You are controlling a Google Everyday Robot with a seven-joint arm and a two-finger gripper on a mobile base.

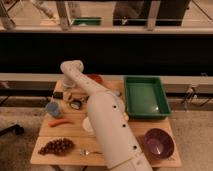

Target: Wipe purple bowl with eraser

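Purple bowl point(159, 143), round and glossy, sits at the wooden table's point(60, 131) near right corner, well apart from the gripper point(75, 102) lowered at the far left by a dark flat eraser point(60, 95), its fingers partly closed.
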